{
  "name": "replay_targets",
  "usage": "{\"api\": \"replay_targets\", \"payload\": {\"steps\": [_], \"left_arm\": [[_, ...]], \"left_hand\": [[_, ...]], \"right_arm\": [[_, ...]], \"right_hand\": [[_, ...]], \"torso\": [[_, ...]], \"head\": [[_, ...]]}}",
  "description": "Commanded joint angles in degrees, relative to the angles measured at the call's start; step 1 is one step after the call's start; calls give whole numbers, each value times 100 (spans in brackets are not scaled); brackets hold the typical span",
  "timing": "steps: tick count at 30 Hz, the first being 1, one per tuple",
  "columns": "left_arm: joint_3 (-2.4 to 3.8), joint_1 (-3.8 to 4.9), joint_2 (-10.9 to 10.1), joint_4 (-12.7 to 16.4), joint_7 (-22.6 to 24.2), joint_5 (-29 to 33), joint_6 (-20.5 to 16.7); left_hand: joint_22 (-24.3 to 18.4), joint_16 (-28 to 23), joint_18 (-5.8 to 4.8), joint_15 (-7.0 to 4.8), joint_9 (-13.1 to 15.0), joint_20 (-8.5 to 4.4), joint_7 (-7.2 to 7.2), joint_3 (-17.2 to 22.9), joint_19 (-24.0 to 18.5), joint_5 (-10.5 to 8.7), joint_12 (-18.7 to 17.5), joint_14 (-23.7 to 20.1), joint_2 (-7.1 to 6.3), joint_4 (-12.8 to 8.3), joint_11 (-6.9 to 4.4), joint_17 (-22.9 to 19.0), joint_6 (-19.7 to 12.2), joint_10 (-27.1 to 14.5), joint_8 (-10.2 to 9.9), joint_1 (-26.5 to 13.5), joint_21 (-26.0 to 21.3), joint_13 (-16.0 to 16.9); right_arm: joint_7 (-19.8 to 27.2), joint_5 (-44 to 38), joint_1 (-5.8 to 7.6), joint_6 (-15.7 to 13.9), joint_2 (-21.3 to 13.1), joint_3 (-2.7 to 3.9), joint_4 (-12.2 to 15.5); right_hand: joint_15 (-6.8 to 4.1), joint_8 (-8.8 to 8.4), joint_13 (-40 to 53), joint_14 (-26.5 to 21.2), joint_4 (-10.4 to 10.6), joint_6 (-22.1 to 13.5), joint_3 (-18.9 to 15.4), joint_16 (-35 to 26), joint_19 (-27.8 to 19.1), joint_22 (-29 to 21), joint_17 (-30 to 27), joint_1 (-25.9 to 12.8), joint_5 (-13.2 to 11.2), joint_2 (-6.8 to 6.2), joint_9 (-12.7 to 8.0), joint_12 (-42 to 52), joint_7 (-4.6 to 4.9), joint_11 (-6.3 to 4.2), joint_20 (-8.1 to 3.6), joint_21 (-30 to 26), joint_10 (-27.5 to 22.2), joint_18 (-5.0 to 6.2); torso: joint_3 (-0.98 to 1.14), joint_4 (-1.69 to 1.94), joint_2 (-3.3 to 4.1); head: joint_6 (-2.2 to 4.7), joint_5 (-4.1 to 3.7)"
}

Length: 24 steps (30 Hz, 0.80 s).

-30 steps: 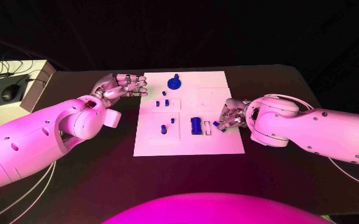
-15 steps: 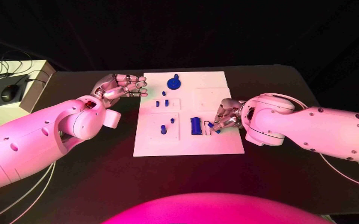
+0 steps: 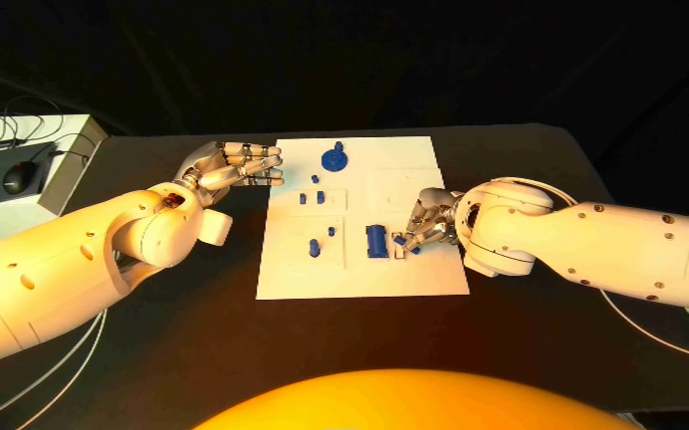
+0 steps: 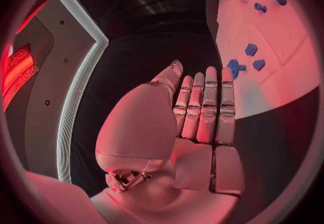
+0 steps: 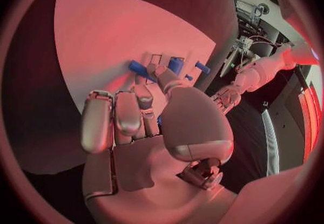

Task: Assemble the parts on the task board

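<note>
The white task board (image 3: 359,271) lies in the middle of the black table. On it are a blue round disc (image 3: 335,159), a blue block (image 3: 376,241) and several small blue pieces such as one (image 3: 314,247) at the lower left. My right hand (image 3: 431,221) hovers over the board's right half, just right of the block, and pinches a small blue part (image 3: 403,245) (image 5: 138,67) close to an outlined slot (image 5: 156,61). My left hand (image 3: 237,163) (image 4: 199,110) hangs beside the board's far left edge, fingers stretched out and holding nothing.
A white box (image 3: 65,166) with cables stands at the table's left edge, and a black mouse (image 3: 18,179) lies on top of it. Bare dark table (image 3: 172,350) runs along the front and on both sides of the board.
My right hand has shifted a little to the left with the small blue part, closer to the blue block. The left hand has stayed where it was.
</note>
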Motion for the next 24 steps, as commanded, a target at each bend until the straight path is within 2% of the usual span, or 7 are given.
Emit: {"api": "replay_targets", "payload": {"steps": [1, 9, 16, 24], "left_arm": [[5, -3, -1, 19, 16, 19, 102], [5, -3, -5, 20, -10, 15, 132], [5, -3, -5, 19, -25, 11, 149], [5, -3, -4, 17, -33, 8, 157]], "left_hand": [[-10, 4, -38, -15, 2, 24, -7, 28, -2, 25, -20, -43, -4, -7, -2, 4, -7, -39, -1, -16, -3, -7], [-12, 2, -39, -13, 2, 26, -7, 31, -4, 25, -19, -50, -6, -5, 0, 3, -7, -45, -1, -21, -4, -6], [-16, -1, -41, -8, 2, 30, -9, 30, -13, 26, -20, -60, -8, -3, 4, 1, -6, -58, 0, -25, -8, -6], [-20, 1, -41, -5, 2, 33, -7, 30, -17, 25, -18, -67, -7, -1, 6, 1, -6, -66, 0, -28, -11, -6]], "right_arm": [[-17, 6, -18, 107, 20, -8, -14], [-12, 45, -29, 123, 17, -10, 38], [-9, 61, -36, 90, 3, -10, 72], [1, 97, -37, 19, -15, -10, 99]], "right_hand": [[-30, 25, 3, 20, 57, 38, -117, -24, 502, 988, 11, -15, -15, 88, 17, 0, -23, -34, -32, -2, 37, -15], [-38, 13, 18, 22, 339, 95, -495, -24, 503, 988, 16, -94, -15, 70, -70, 24, -52, -44, -42, 3, 53, -20], [-43, 11, 28, 26, 484, 132, -616, -17, 504, 993, 26, -87, -58, 75, -131, 33, -62, -49, -49, 20, 65, -27], [-48, 13, 72, 30, 661, 179, -677, -1, 506, 1002, 44, -134, -302, 128, -174, 78, -84, -58, -60, 56, 118, -43]], "torso": [[2, -3, -1], [5, -3, 0], [6, -3, 4], [6, -1, 3]], "head": [[-5, 9], [-3, 12], [0, 9], [-9, 10]]}}
